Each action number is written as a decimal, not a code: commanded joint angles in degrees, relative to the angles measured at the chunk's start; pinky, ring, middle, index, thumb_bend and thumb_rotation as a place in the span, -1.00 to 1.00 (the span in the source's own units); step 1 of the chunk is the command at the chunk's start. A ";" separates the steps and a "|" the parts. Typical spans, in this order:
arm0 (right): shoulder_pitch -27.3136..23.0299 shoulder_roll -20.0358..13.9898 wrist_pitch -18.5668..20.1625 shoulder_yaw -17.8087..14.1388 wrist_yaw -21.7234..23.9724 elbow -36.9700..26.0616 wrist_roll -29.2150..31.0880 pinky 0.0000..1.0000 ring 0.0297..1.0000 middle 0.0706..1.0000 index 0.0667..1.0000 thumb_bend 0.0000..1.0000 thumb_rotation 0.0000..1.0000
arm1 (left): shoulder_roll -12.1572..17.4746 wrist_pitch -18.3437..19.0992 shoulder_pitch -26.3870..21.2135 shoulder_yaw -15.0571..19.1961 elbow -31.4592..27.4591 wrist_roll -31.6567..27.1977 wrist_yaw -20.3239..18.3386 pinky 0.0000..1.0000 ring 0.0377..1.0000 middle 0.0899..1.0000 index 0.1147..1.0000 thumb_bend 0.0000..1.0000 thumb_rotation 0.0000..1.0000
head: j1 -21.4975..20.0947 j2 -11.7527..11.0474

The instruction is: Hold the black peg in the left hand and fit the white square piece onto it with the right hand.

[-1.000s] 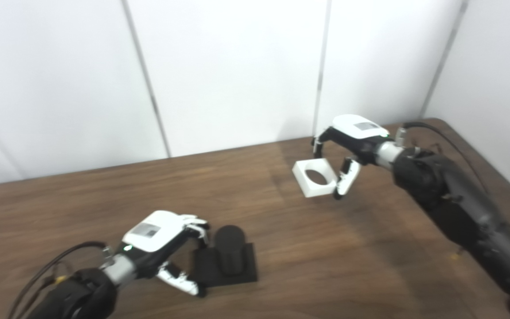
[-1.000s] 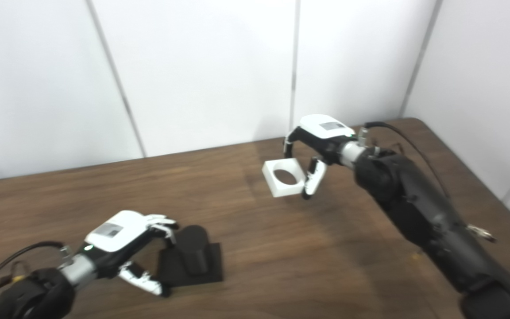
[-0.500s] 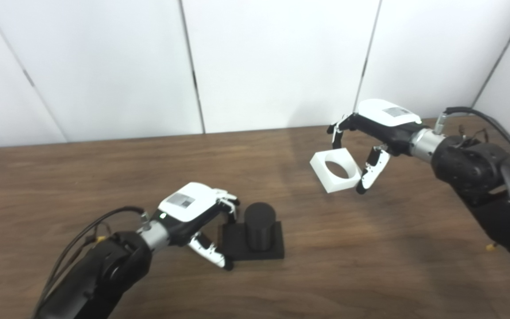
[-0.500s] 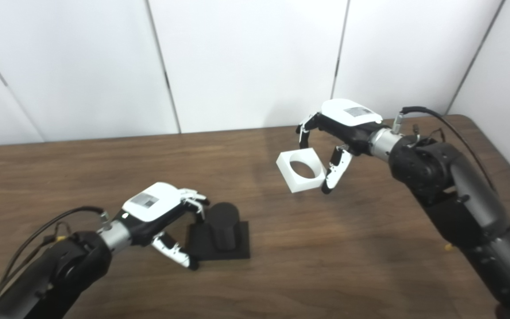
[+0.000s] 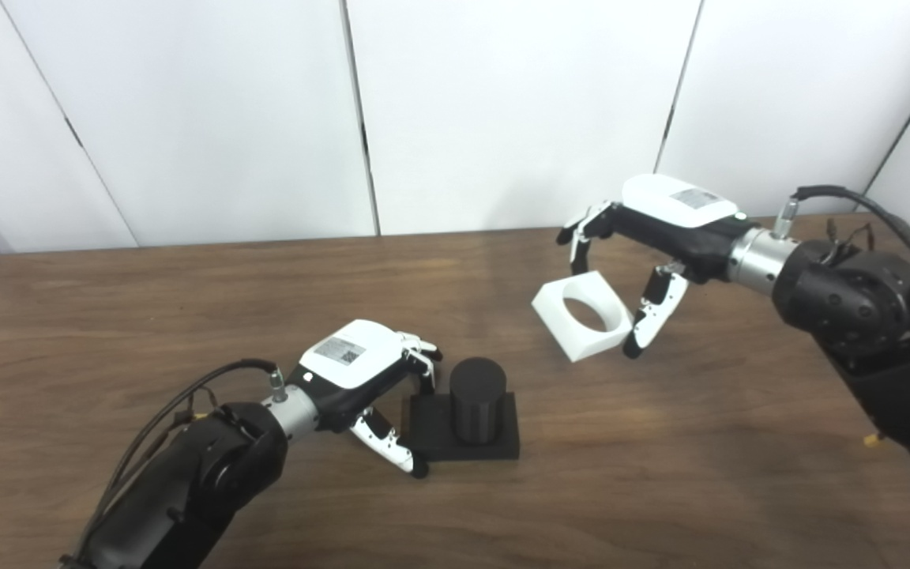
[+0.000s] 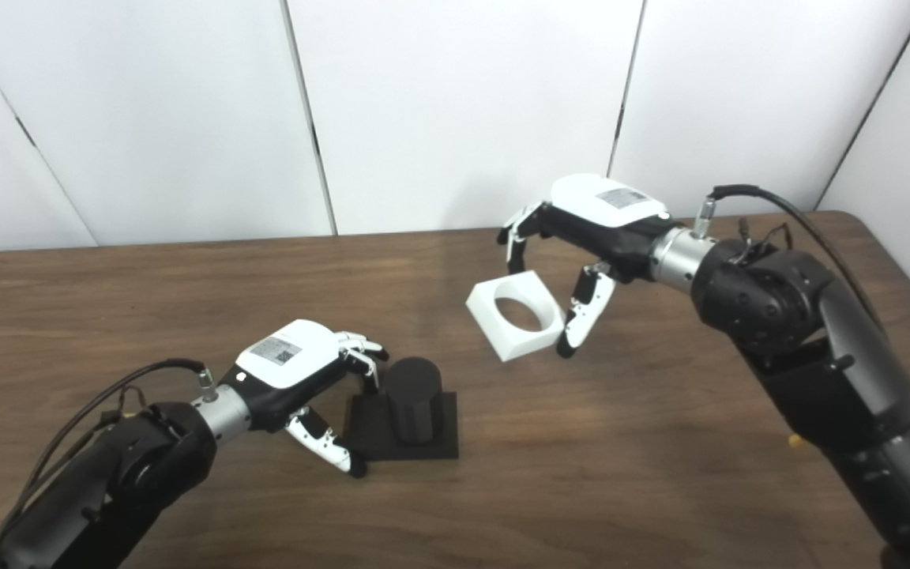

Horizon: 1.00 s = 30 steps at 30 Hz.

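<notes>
White piece (image 5: 582,314) sat pinched in my right hand (image 5: 664,229) — my left hand (image 5: 364,371), fingers spread, only braced the peg (image 5: 477,398), so a tilted approach could jam.

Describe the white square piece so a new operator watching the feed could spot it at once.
On the right half of the brown wooden table, follow the right arm to the right hand. The white square piece is held tilted between its fingers and thumb, above the tabletop. It is the only white block in view, with a large round hole through it, unlike the black peg by the left hand.
</notes>
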 commanded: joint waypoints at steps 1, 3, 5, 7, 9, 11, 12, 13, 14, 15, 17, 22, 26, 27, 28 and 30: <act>-3.02 -0.38 -0.92 -0.49 0.01 -2.33 0.43 0.43 0.65 0.54 -0.12 0.03 -0.72 | -0.99 0.31 2.51 -3.19 3.02 1.72 -4.33 0.39 0.73 0.68 -0.15 0.04 -0.84 | -0.08 0.07; -3.16 0.10 -0.89 -0.13 0.48 -2.71 0.29 0.43 0.65 0.54 -0.11 0.03 -0.72 | -1.01 0.38 2.48 -3.23 3.05 1.86 -4.41 0.39 0.74 0.68 -0.15 0.04 -0.84 | -0.08 0.07; -3.27 0.68 -0.71 0.14 0.93 -2.97 0.56 0.42 0.65 0.54 -0.11 0.03 -0.72 | -1.07 0.46 2.52 -3.25 2.93 2.06 -4.36 0.39 0.74 0.68 -0.15 0.04 -0.84 | -0.12 0.19; -3.36 1.39 0.01 0.48 1.60 -3.44 0.71 0.44 0.64 0.54 -0.12 0.03 -0.73 | -1.14 0.70 2.57 -3.23 2.76 2.00 -4.58 0.40 0.74 0.67 -0.15 0.04 -0.84 | -0.03 0.24; -3.35 1.85 0.17 0.67 2.00 -3.78 0.58 0.44 0.65 0.55 -0.12 0.03 -0.73 | -1.20 0.96 2.66 -3.21 2.53 1.90 -4.76 0.41 0.75 0.68 -0.15 0.04 -0.84 | 0.07 0.30; -3.18 2.68 0.47 0.93 2.19 -4.10 0.41 0.43 0.65 0.55 -0.12 0.03 -0.73 | -1.27 0.82 2.72 -3.19 2.55 1.85 -4.46 0.41 0.74 0.67 -0.15 0.04 -0.84 | 0.06 0.32; -3.11 2.96 0.56 0.98 2.27 -4.19 0.34 0.43 0.65 0.55 -0.12 0.03 -0.73 | -1.31 0.78 2.72 -3.20 2.59 1.84 -4.41 0.41 0.74 0.67 -0.15 0.04 -0.84 | 0.07 0.33; -3.04 3.36 0.56 1.17 2.29 -4.27 0.06 0.43 0.65 0.55 -0.12 0.03 -0.73 | -1.34 0.76 2.67 -3.22 2.62 1.86 -4.41 0.41 0.74 0.67 -0.15 0.04 -0.84 | 0.11 0.36; -2.98 3.70 0.52 1.35 2.34 -4.34 -0.19 0.42 0.65 0.55 -0.12 0.03 -0.73 | -1.38 0.89 2.62 -3.27 2.58 1.99 -4.52 0.41 0.74 0.67 -0.15 0.04 -0.84 | 0.16 0.35; -2.93 3.92 0.47 1.45 2.38 -4.38 -0.37 0.41 0.65 0.55 -0.12 0.03 -0.73 | -1.42 0.99 2.59 -3.31 2.56 2.09 -4.58 0.40 0.74 0.67 -0.15 0.04 -0.84 | 0.19 0.34; -2.77 4.50 0.30 1.68 2.23 -4.38 -0.55 0.41 0.65 0.55 -0.11 0.03 -0.73 | -1.47 1.11 2.48 -3.43 2.49 2.23 -4.78 0.40 0.75 0.68 -0.15 0.04 -0.84 | 0.30 0.24; -2.73 5.67 0.21 1.96 2.09 -4.38 -1.00 0.41 0.65 0.55 -0.11 0.03 -0.73 | -1.53 0.93 2.38 -3.58 2.60 2.51 -4.35 0.39 0.74 0.68 -0.15 0.04 -0.84 | 0.46 0.25; -2.91 6.38 0.18 2.26 2.17 -4.28 -1.31 0.41 0.66 0.55 -0.11 0.03 -0.73 | -1.66 0.89 2.38 -3.47 2.64 2.52 -4.13 0.38 0.73 0.67 -0.15 0.04 -0.84 | 0.52 0.36; -2.95 6.59 0.29 2.34 2.19 -4.25 -1.36 0.41 0.66 0.55 -0.11 0.03 -0.73 | -1.66 0.84 2.36 -3.48 2.66 2.58 -4.12 0.37 0.73 0.67 -0.15 0.04 -0.84 | 0.52 0.36; -2.98 6.80 0.35 2.42 2.19 -4.20 -1.45 0.41 0.66 0.55 -0.11 0.03 -0.73 | -1.66 0.85 2.34 -3.48 2.64 2.57 -4.19 0.38 0.73 0.67 -0.15 0.04 -0.84 | 0.52 0.36; -3.11 7.12 0.49 2.66 2.36 -4.23 -1.77 0.41 0.66 0.55 -0.11 0.03 -0.73 | -1.59 1.13 2.37 -3.45 2.17 2.39 -4.76 0.39 0.74 0.67 -0.15 0.04 -0.84 | 0.51 0.67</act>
